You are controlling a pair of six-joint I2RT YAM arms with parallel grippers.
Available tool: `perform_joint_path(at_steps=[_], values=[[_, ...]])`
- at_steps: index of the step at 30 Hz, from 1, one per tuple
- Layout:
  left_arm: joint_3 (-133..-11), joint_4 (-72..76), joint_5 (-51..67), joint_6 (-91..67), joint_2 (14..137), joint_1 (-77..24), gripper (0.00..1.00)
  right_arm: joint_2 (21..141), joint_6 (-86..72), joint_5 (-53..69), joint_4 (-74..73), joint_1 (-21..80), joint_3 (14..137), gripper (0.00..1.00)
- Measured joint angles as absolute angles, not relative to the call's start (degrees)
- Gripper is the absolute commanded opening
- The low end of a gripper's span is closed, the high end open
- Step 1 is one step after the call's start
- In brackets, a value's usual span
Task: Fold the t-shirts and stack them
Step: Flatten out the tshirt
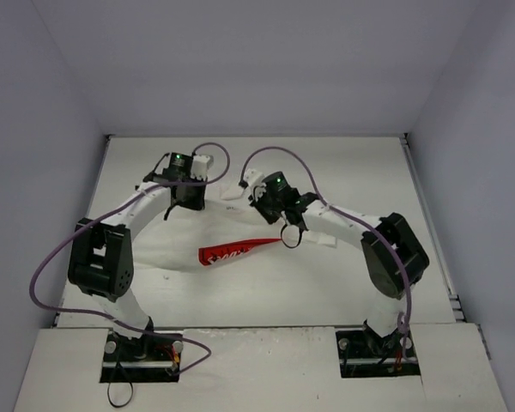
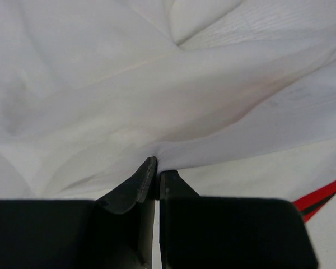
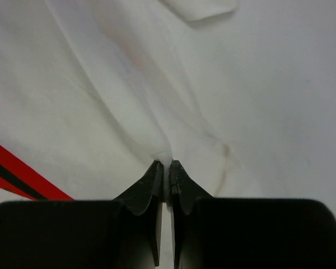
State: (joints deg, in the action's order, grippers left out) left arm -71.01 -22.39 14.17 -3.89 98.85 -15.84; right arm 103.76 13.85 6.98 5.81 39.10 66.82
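A white t-shirt [image 1: 215, 225] with a red and black print [image 1: 232, 251] lies rumpled on the white table, mid-table between the two arms. My left gripper [image 1: 185, 202] is shut on a fold of the white t-shirt [image 2: 157, 112], pinched at the fingertips [image 2: 148, 174]. My right gripper [image 1: 266, 206] is shut on another fold of the same shirt [image 3: 129, 101], cloth bunched between its fingertips [image 3: 157, 176]. The red print shows at the edge of the left wrist view [image 2: 325, 193] and of the right wrist view [image 3: 17, 168]. No other shirt is visible.
The white table [image 1: 360, 172] is bounded by grey walls at the back and both sides. A small white tag or label [image 1: 232, 196] lies on the shirt between the grippers. Purple cables loop over both arms.
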Motion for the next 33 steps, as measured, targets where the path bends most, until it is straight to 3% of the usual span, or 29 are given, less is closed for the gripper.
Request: perform_joint_path(at_steps=[4,9,17,33], values=[[-77.2,-26.5,13.9,-4.3,91.2,-13.9,0.00,94.4,15.5,3.4,2.4,38.3,71.1,0.00],[-95.6,-28.5,12.6,-3.6,80.3,-14.3,0.00,83.9,18.7,1.1,0.6,38.5,86.6,0.00],[-117.1,-30.7,15.3,-3.1,68.4,-17.6,0.00,75.4,22.0,6.7,0.9,41.0,103.2,0.00],[-120.2,-36.7,22.7,-5.2,64.0,-17.6,0.00,69.4,23.2,15.5,-6.1,41.3,106.4,0.00]])
